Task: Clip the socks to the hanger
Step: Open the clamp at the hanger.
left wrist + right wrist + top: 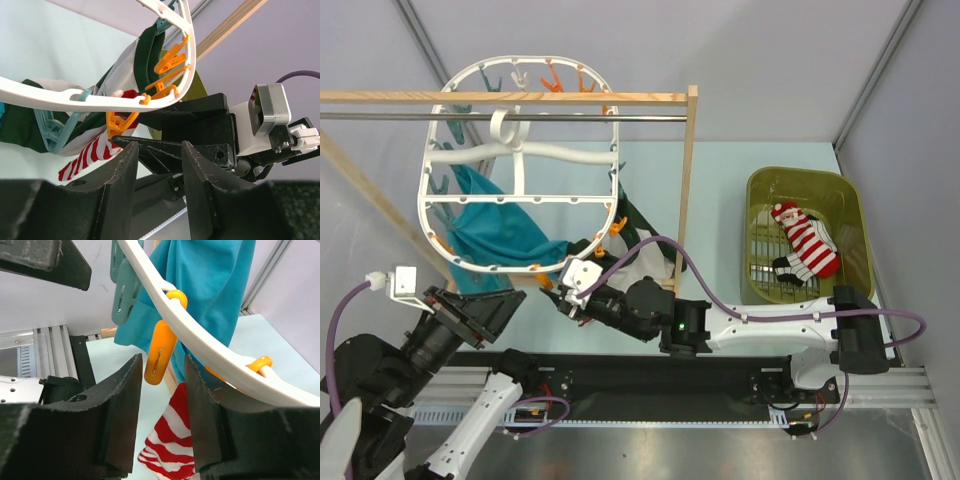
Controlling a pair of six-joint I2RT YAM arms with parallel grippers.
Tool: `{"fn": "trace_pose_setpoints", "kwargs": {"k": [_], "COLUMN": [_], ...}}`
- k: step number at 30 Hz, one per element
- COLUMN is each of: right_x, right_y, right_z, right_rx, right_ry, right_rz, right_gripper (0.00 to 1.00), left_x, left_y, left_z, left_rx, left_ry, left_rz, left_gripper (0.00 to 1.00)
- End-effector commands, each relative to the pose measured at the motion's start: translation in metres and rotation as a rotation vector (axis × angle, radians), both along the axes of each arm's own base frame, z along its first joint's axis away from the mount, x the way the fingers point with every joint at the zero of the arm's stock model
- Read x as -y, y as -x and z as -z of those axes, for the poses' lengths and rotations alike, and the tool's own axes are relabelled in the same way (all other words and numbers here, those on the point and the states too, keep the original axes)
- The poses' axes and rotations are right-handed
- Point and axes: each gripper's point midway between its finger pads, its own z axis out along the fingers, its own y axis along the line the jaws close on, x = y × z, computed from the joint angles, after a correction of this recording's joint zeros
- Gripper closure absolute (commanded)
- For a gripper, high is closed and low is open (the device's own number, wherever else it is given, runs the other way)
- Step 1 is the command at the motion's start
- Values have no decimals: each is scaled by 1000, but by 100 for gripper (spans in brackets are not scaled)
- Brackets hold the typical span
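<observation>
The white oval hanger [520,150] hangs from the rack's metal rod, with orange and teal clips along its rim. A red-and-white sock [95,155] hangs under the hanger's lower rim [60,97] by an orange clip [119,122]; it also shows in the right wrist view [172,445]. My right gripper [162,365] is open, and a hanging orange clip [159,355] sits between its fingertips. In the top view it [563,297] is under the hanger's near edge. My left gripper [160,147] is open and empty, just below the rim and facing the right gripper. More socks [808,245] lie in the basket.
An olive basket [850,215] stands at the right. A teal cloth [495,230] and a dark green-and-white garment [640,235] hang from the hanger. The wooden rack's post [687,190] stands right of the hanger. Both arms crowd under the hanger's near edge.
</observation>
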Motion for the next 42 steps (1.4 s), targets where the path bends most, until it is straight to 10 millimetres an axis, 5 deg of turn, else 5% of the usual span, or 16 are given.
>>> {"fn": "trace_pose_setpoints", "kwargs": {"k": [1,14,22,29,42], "right_x": [-2,-8,-9,-7,7], "right_y": [-5,-7,7,22,34], "right_z": [-23,-22,-24,-32,-32], "right_rx": [6,-36,-106,-268,-463], "right_ry": [-85,-109,-73,-7,144], "right_rz": [19,21,-20,-42,-53], "right_gripper": [57,72,100,100,100], "left_x": [5,2,5,9,8], "left_y": [0,-1,-8,-18,-18], "left_z": [-5,0,11,22,-1], "left_rx": [12,-15,-44,-71,-19], "left_ry": [27,21,5,-8,28], "left_rz": [24,2,6,8,1], "left_gripper": [56,57,57,57,49]}}
